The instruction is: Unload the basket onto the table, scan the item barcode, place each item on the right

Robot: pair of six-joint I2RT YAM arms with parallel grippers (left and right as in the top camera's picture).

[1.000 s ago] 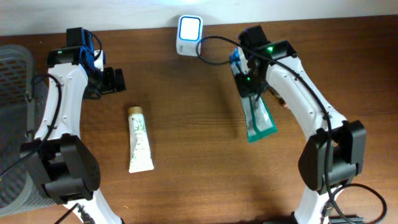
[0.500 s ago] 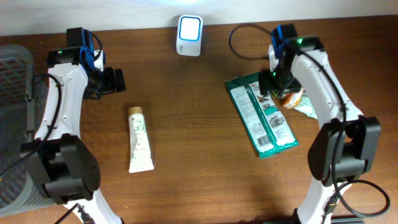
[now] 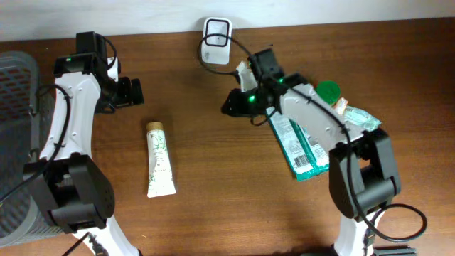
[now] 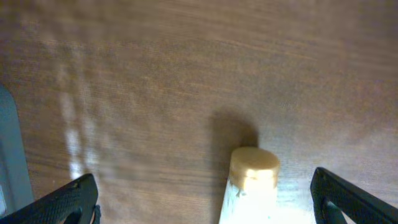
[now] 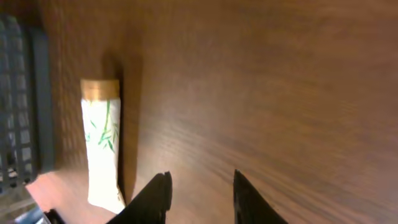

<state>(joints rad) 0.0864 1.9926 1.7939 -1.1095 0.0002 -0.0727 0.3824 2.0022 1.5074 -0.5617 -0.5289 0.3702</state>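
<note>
**A:** What could go wrong from here?

**B:** The right gripper (image 3: 234,106) is empty, with its jaws only narrowly parted. It swings left toward the middle, while the left gripper goes for the tube (image 3: 161,160), which lies flat on the table between the arms. The left jaws may skid off the tube instead of pinching it. The left gripper (image 3: 132,92) hangs wide open near the cap, so the two arms could also crowd each other there.

**A:** And what differs from the earlier frame?

**B:** Half a second ago the right arm was at the right, beside the packet (image 3: 304,153). It has since swung across the packet toward the middle. The tube, scanner (image 3: 215,33) and left arm have not moved.
</note>
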